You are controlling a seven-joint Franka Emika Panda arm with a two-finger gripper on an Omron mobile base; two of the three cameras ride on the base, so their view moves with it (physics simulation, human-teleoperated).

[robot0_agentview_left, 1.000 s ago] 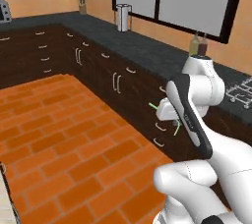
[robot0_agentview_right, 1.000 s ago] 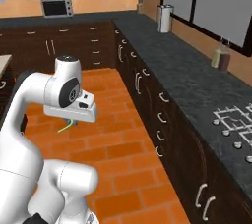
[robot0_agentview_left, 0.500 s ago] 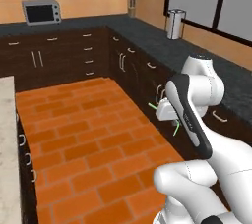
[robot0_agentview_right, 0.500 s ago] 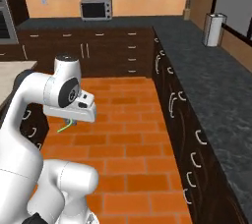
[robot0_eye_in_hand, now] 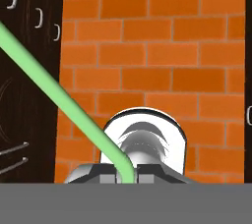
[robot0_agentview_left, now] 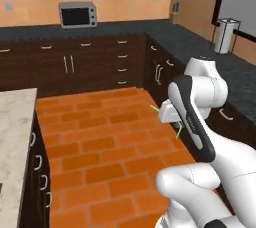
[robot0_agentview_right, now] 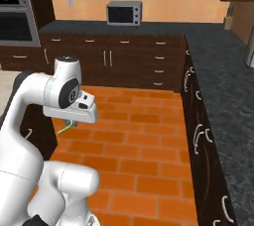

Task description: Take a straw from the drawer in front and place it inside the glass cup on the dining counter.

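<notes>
The gripper (robot0_agentview_left: 165,114) is clenched on the straw (robot0_eye_in_hand: 59,98). Keep this grasp firm and the hand level during transit toward the dining counter (robot0_agentview_left: 12,122).

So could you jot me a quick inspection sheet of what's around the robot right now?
Surface: orange brick floor; corner of the marbled dining counter at the left.
Job's things: green straw held, carried above the floor.
Clutter: microwave and a steel canister on the black counters.
Gripper: gripper shut on the straw.
Cables: nothing seen.
Surroundings: dark cabinets, wall oven.
</notes>
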